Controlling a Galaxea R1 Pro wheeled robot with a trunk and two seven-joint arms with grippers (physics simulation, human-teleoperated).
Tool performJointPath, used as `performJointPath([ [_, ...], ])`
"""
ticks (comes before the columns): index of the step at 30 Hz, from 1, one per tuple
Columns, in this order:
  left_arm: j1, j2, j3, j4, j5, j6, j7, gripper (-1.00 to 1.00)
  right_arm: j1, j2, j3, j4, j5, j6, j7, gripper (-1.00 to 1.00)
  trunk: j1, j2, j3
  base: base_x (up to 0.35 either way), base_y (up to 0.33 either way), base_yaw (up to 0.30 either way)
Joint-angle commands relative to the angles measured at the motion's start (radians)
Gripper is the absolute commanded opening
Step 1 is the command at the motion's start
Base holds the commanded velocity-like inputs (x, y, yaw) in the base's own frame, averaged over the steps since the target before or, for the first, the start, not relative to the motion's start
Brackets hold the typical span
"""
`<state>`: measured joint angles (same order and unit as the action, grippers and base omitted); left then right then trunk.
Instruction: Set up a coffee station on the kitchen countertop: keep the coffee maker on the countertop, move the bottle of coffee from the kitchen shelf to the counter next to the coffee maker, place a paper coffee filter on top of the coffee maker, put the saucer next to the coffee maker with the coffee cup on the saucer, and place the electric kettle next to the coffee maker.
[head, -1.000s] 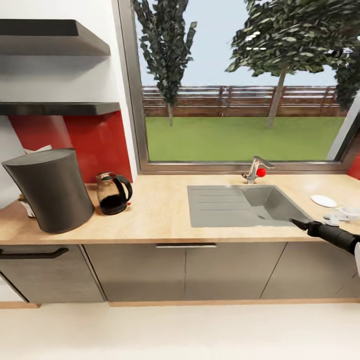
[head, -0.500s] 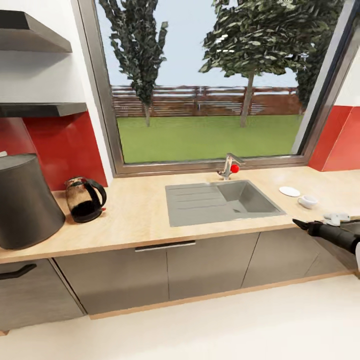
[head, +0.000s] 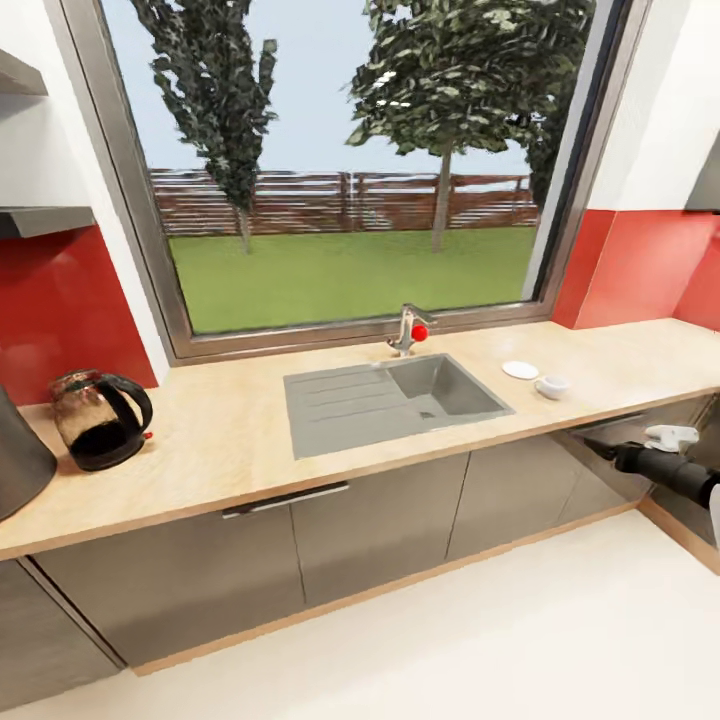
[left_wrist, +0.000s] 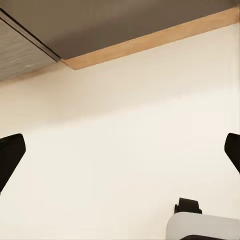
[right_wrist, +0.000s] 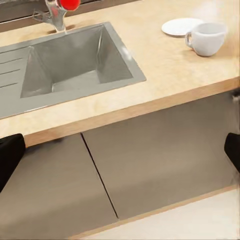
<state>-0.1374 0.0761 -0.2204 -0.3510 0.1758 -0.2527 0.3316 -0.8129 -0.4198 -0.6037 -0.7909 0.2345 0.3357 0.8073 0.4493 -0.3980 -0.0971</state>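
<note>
Right gripper (right_wrist: 120, 157): fingers spread wide, nothing between them; they hang above counter level, facing the cabinet fronts (right_wrist: 150, 160).
Left gripper (left_wrist: 120, 155): fingers also wide apart and empty, aimed down at the pale floor (left_wrist: 120, 130) beside the cabinet plinth.
Kitchen countertop (head: 230, 440): below and ahead of the right fingers, the sink (right_wrist: 65, 60) off to one side of their line.
Coffee cup (right_wrist: 207, 37): upright on the worktop beyond the right fingertips, handle turned toward the sink.
Saucer (right_wrist: 181, 26): just behind the cup, close to it but apparently not touching.
Electric kettle (head: 98, 420): well away across the sink, near the coffee maker (head: 18, 455), of which a sliver shows at the edge.
Step in hand: probably closing in on the cup and saucer to fetch them.
Doing it well: keep the right arm above counter level while advancing, square up to the cup, and close on its wall, not its handle, so it lifts level without nudging the saucer.
</note>
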Motion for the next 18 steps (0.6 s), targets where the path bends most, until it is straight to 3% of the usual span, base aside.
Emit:
performJointPath([
  [1, -0.001, 0.001, -0.008, 0.0, 0.006, -0.003, 0.005, 1.0, -0.002, 0.001, -0.004, -0.001, 0.006, 0.003, 0.007, 1.0, 0.001, -0.002, -0.002, 0.112, -0.161, -0.288],
  [10, -0.001, 0.001, -0.006, 0.0, -0.002, -0.004, 0.006, 1.0, -0.002, 0.004, -0.004, -0.001, 0.005, -0.005, 0.007, 1.0, 0.001, -0.002, -0.002, 0.141, -0.216, -0.251],
  [18, -0.001, 0.001, -0.005, 0.0, -0.002, -0.005, 0.006, 1.0, -0.002, 0.004, -0.004, -0.001, 0.005, -0.006, 0.009, 1.0, 0.001, -0.002, -0.002, 0.044, -0.262, -0.08],
])
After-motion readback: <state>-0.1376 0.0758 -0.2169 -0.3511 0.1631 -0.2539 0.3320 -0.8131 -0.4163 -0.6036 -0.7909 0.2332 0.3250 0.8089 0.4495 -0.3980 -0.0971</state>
